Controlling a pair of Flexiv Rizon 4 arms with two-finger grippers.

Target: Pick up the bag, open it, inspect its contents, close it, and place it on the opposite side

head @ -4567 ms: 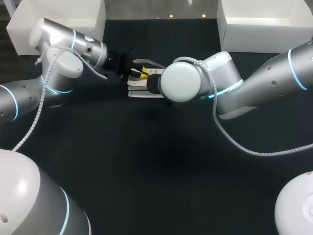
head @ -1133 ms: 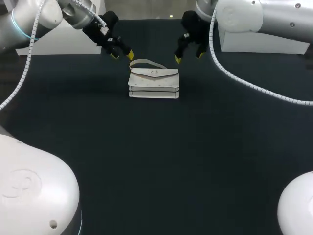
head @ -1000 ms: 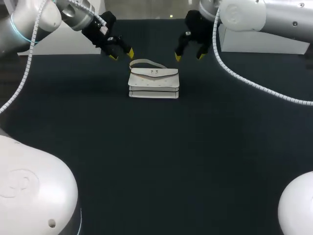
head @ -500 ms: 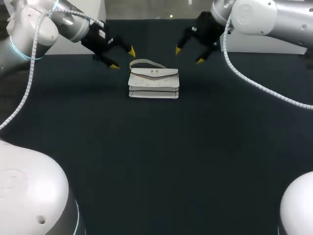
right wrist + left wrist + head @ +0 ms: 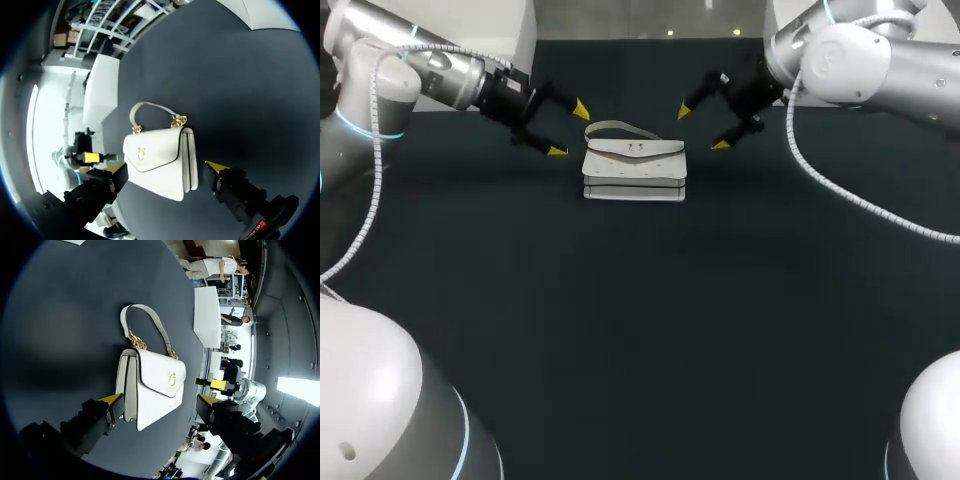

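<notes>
On dark table [image 5: 640,320], toward far edge, white bag [image 5: 634,170] sitting (flap shut, handle lying behind); left gripper [image 5: 568,130] and right gripper [image 5: 702,128] flanking it, hovering apart, fingers spread wide, holding nothing

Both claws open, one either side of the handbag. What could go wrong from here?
1. The left claw and right claw, both open, face each other across the handbag; closing in together, they might collide.
2. The handle seems to lie low on the table, so a fingertip may miss it and shove the handbag instead.
</notes>
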